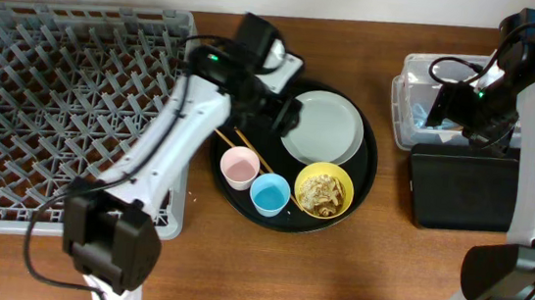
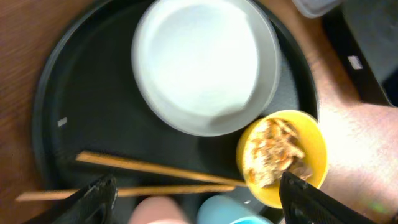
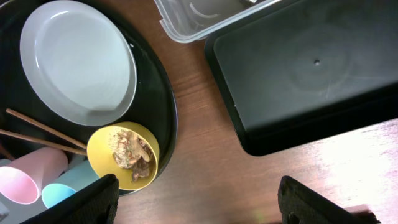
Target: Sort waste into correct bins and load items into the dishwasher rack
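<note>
A: Dishwasher rack (image 1: 56, 100)?
B: Left of round tray (image 1: 367, 184). On it: plate (image 1: 324, 126) far, bowl (image 1: 343, 180) holding food scraps (image 1: 321, 194) near-right, left cup (image 1: 239, 167) and right cup (image 1: 269, 194) near-left, chopsticks (image 1: 248, 146) behind them.
A: Right side?
B: Plastic box (image 1: 414, 110) far, shallow tray (image 1: 461, 188) nearer.

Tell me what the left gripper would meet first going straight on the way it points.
Most likely the plate, which lies on the round black tray ahead of the fingers of the open left gripper; depth is hard to judge.

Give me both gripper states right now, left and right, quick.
Left gripper: open, holding nothing.
Right gripper: open, holding nothing.
</note>
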Action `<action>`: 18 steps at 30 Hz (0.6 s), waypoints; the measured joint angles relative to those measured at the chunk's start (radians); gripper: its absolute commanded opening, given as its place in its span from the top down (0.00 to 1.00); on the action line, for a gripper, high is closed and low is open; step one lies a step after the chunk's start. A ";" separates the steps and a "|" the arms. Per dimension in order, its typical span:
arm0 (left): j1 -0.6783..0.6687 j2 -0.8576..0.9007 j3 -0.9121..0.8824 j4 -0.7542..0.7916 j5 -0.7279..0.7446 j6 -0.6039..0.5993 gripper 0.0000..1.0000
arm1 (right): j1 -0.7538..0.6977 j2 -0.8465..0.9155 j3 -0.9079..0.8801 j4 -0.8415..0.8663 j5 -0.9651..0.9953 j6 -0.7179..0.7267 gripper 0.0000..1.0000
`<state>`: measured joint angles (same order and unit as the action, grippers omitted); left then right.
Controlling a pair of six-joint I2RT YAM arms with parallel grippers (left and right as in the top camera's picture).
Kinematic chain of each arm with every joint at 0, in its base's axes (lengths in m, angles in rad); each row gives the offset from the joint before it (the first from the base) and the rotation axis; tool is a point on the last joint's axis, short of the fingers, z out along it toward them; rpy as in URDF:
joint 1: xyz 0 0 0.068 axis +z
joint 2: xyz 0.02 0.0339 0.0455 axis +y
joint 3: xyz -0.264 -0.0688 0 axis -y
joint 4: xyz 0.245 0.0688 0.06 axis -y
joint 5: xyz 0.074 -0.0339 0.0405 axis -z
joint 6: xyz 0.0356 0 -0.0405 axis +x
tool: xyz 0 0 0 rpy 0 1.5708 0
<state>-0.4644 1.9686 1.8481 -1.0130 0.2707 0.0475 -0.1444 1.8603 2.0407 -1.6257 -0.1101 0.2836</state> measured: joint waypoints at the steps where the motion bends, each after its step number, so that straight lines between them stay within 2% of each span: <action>1: -0.021 0.008 0.001 0.008 -0.006 -0.007 0.29 | 0.000 0.000 0.000 0.003 0.000 0.000 0.17; 7: -0.111 0.085 0.002 0.019 -0.026 -0.042 0.39 | 0.000 0.000 -0.026 0.010 -0.004 0.000 0.18; 18: -0.118 0.091 0.002 -0.004 -0.047 -0.124 0.40 | 0.020 0.000 -0.167 0.041 -0.031 -0.001 0.20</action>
<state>-0.5823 2.0598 1.8500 -1.0172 0.2234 -0.0769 -0.1242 1.8603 1.8732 -1.5848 -0.1413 0.2829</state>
